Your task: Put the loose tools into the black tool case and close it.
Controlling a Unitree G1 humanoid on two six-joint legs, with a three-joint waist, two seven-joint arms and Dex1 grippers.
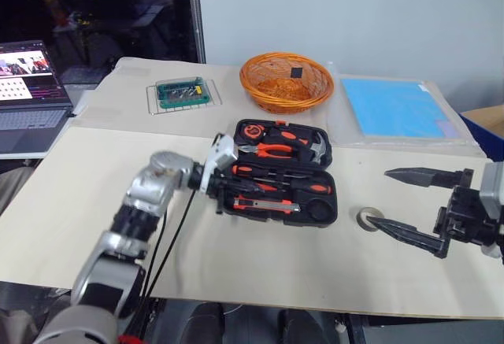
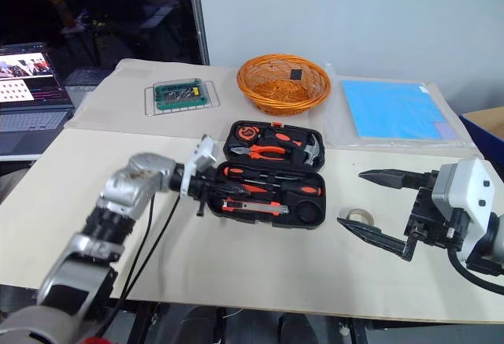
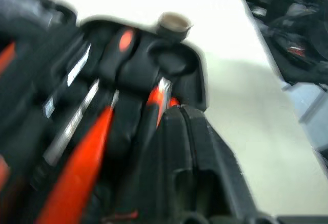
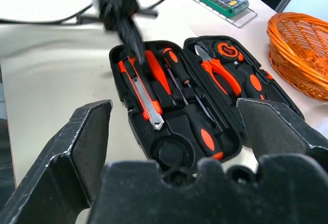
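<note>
The black tool case (image 1: pixel 324 155) lies open in the middle of the table. In its recesses lie black-and-orange screwdrivers (image 4: pixel 201 128), a slim orange screwdriver (image 4: pixel 156 71) and the utility knife (image 4: pixel 144 95). The lid half holds pliers (image 1: pixel 272 150) and a hammer (image 1: pixel 316 149). A round recess (image 4: pixel 171 153) in the case stands empty. My left gripper (image 1: pixel 218 202) is shut with nothing in it, over the case's left end. The tan tape roll (image 1: pixel 367 217) lies on the table right of the case. My right gripper (image 1: pixel 379 197) is open just right of the roll, its lower fingertip well above it.
At the back of the table stand an orange woven basket (image 1: pixel 286 82), a green bit box on a wire rack (image 1: pixel 183 94) and a blue sheet (image 1: pixel 394 108). A laptop (image 1: pixel 27 84) sits at the far left. The table's front edge (image 1: pixel 315 301) runs below the case.
</note>
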